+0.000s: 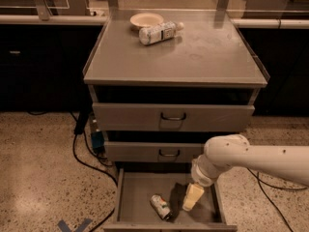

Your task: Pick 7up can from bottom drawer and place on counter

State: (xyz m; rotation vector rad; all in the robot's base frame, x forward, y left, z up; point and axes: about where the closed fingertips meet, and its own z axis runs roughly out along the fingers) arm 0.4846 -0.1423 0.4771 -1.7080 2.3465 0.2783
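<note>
Counter (203, 57) with bowl (147, 19) and toppled bottle (159, 33), seemingly touching; claw (192, 199) over bottom drawer (137, 197).

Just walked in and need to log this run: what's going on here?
The robot's arm reaches into the open bottom drawer, its gripper hanging just right of the 7up can, which lies on its side on the drawer floor, not yet grasped. The counter above holds a bowl and a plastic bottle lying down.

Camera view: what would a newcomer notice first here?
A white robot arm reaches in from the right, its gripper hanging in the open bottom drawer, beside a 7up can lying on its side. Up on the counter, a plastic bottle lies beside a bowl.
</note>
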